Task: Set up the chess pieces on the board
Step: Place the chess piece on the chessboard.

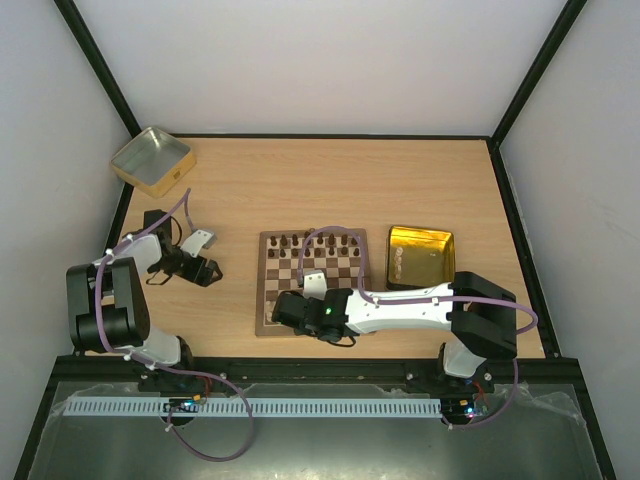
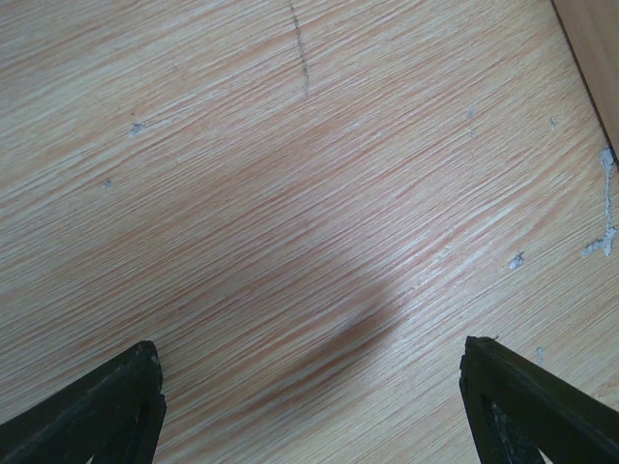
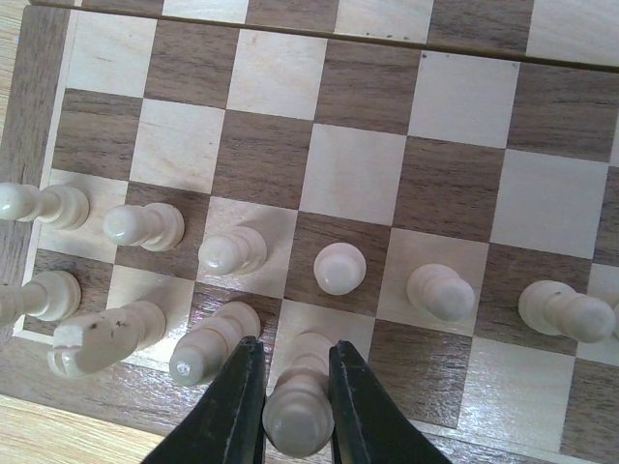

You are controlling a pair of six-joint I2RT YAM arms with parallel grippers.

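The chessboard [image 1: 312, 290] lies in the middle of the table and fills the right wrist view [image 3: 358, 184]. Several cream chess pieces stand in its two near rows, such as a pawn [image 3: 339, 268] and a knight [image 3: 97, 338]. My right gripper [image 3: 296, 377] is shut on a tall cream piece [image 3: 300, 411] that stands on a light square of the nearest row, its fingers [image 3: 227, 411] pressed on both sides of the head. In the top view that gripper [image 1: 290, 308] is over the board's near left part. My left gripper [image 2: 309, 387] is open and empty over bare table, left of the board [image 1: 205, 268].
Dark brown chessmen [image 1: 310, 243] stand along the board's far rows. A gold tin [image 1: 420, 256] holding small pieces sits just right of the board. Another gold tin [image 1: 152, 160] stands at the back left corner. A cream piece [image 3: 208, 348] stands close beside my right gripper's left finger.
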